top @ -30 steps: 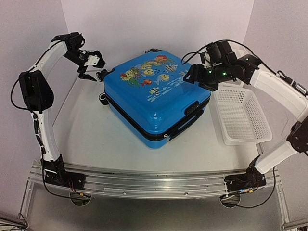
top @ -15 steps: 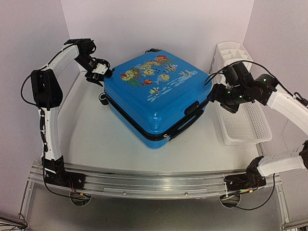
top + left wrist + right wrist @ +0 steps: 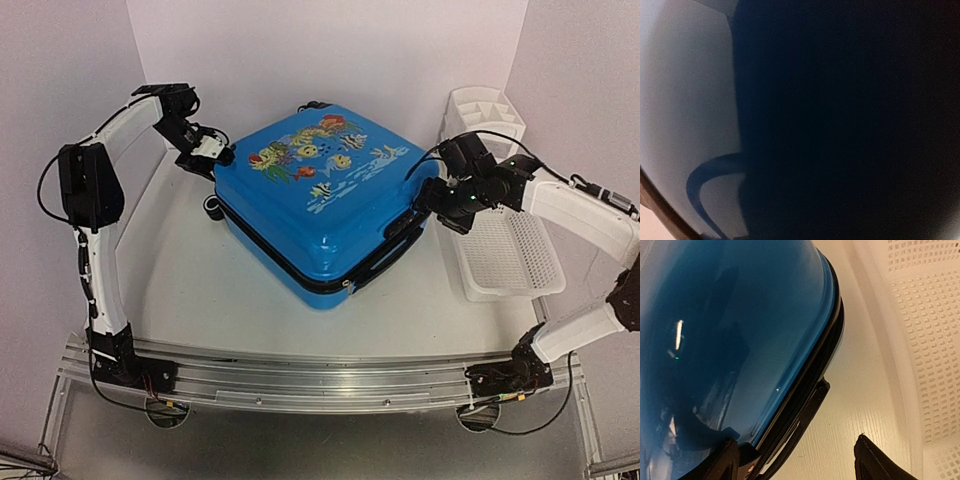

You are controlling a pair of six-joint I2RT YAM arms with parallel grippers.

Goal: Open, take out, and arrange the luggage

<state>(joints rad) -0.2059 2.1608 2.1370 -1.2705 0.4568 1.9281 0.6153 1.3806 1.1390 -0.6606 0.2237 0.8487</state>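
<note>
White walls, pale table (image 3: 190, 290). Luggage (image 3: 320, 205) lies flat mid-table, closed, print up. Right pincer (image 3: 432, 200) stands wide open and empty at the zipper band (image 3: 807, 382), beside the basket (image 3: 510, 255). Recommend locating the zip pull before closing, rather than nipping the shell. Left pincer (image 3: 212, 155) sits at the far-left corner; its wrist view is nearly black, so its aperture cannot be determined. Zip pull not located.

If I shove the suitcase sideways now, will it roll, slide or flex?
Likely stiff: the suitcase shell looks hard and glossy, so a grip may slip on it. It lies flat, its wheel at the side, so it should slide, not roll. It dwarfs the right gripper, so expect resistance.
</note>
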